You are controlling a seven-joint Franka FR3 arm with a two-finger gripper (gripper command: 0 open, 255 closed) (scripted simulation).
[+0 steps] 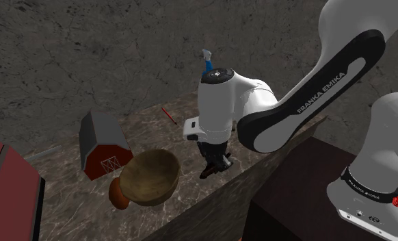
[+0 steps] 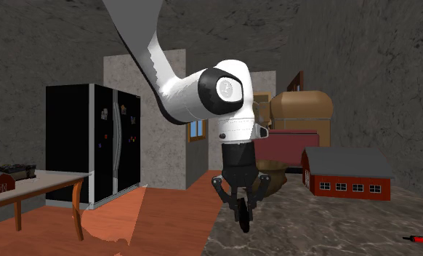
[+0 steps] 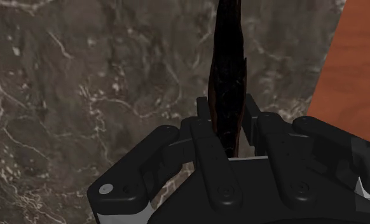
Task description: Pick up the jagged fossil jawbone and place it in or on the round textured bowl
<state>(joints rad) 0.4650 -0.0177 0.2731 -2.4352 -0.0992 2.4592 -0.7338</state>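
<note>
1. Grasp looks done to me: the gripper is clamped on the jawbone. Its fingers press on either side of that thin dark piece, and most of it sticks out past the tips.
2. In the second exterior view the jawbone hangs below the fingertips, with its lower end right at the marbled counter. Can't tell if it's touching or just off the surface.
3. So I'd call this the start of the lift-and-carry step. Nothing is in the bowl yet.
4. The bowl sits near the gripper, toward the shoulder view's left. An orange thing is tucked against its left side, and a red barn stands just beside it.
5. Next move, my guess: go straight up first so the dangling end clears the bowl's rim. Then carry it across to the shoulder view's left, lower over the middle and let go.
6. One worry is that with so much of it hanging free, it could twist in the grip on the way. I'd keep the carry slow and drop it dead centre.
</note>
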